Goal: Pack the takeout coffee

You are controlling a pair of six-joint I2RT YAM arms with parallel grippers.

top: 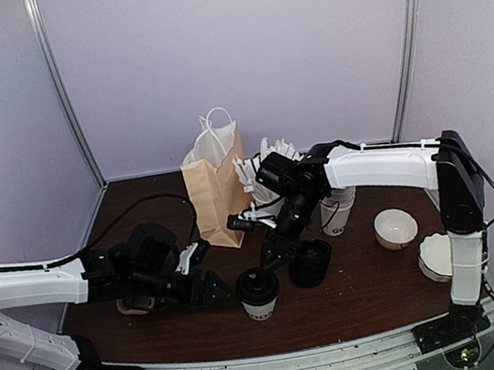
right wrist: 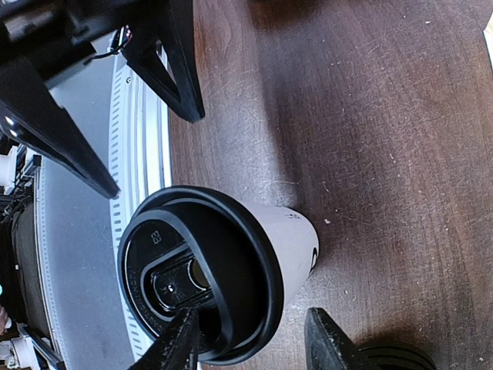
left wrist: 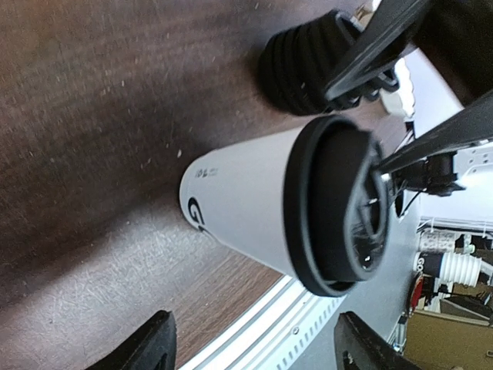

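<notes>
You have the dark wooden table (top: 374,301) before you. At its back stands a brown paper bag (top: 217,198) with white handles, upright and with its mouth open. The takeout coffee (top: 258,296) is not in the bag: it stands upright on the table near the front edge, well in front of the bag, with its black lid on. Just beside it on the right you see a stack of black lids (top: 311,263).

Your left gripper (left wrist: 258,344) lies low at the left of the cup. Its jaws are spread wide and the cup is ahead of them, not touched.

Your right gripper (right wrist: 253,339) hangs over the cup from above, its jaws partly spread. One finger (right wrist: 181,343) is over the lid top and the other finger (right wrist: 327,343) is outside the rim, and they pinch nothing.
</notes>
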